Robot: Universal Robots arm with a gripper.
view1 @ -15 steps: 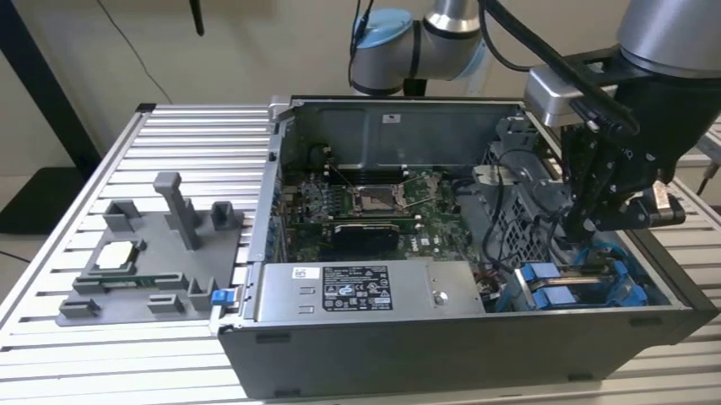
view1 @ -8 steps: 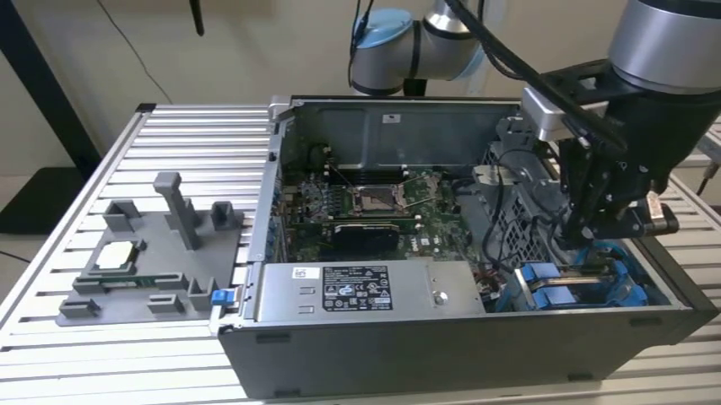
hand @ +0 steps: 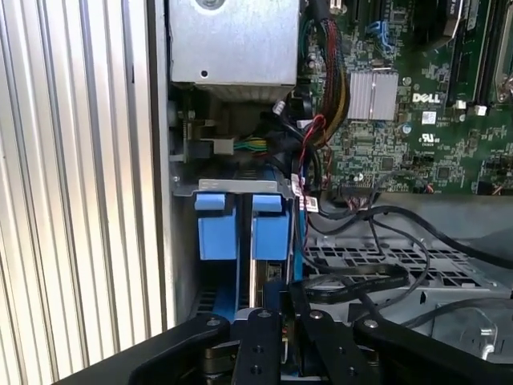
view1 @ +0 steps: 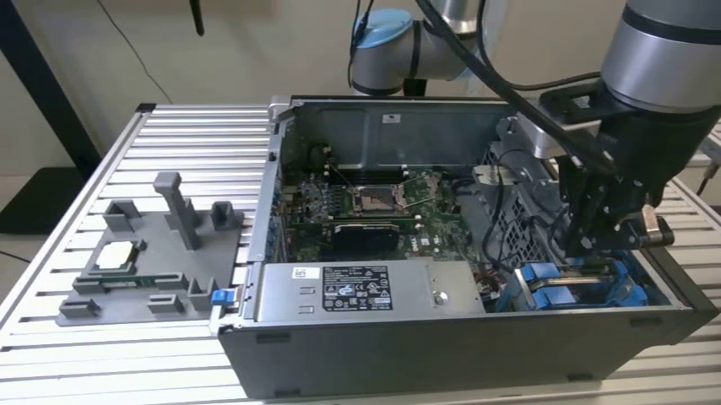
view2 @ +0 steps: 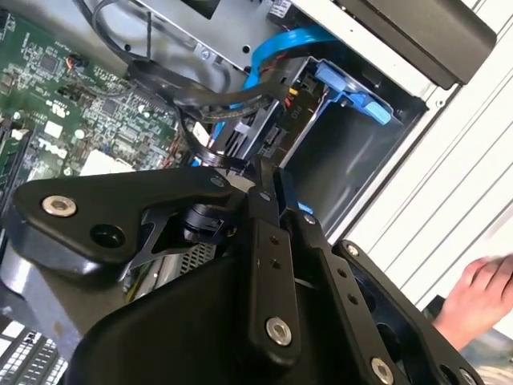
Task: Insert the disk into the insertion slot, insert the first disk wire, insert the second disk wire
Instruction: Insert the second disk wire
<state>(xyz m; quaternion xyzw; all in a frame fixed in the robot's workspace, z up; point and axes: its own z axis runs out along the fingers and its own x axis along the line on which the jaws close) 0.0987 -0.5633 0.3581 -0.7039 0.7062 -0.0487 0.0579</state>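
My gripper (view1: pixel 593 245) reaches down into the front corner of the open computer case at the exterior view's right. It hangs over the insertion slot (view1: pixel 569 283), a grey bay with blue rails. In the first wrist view the disk's blue carrier (hand: pixel 269 228) stands upright in the slot (hand: pixel 240 187), beside a second blue carrier (hand: pixel 216 224). The gripper (hand: pixel 271 309) is shut, its tips just behind the carrier. In the second wrist view the shut gripper (view2: pixel 263 170) holds nothing; beyond its tips lies a black wire plug (view2: pixel 236 143) with looping black leads. A blue cable (view2: pixel 272 48) runs past it.
A grey power supply (view1: pixel 360 291) with a white label fills the case front; the green motherboard (view1: pixel 360 202) lies behind. A perforated metal cage (hand: pixel 385 257) and loose black cables (hand: pixel 361 281) crowd the gripper. A grey fixture (view1: pixel 135 261) sits on the slatted table. A hand (view2: pixel 481 297) rests outside the case.
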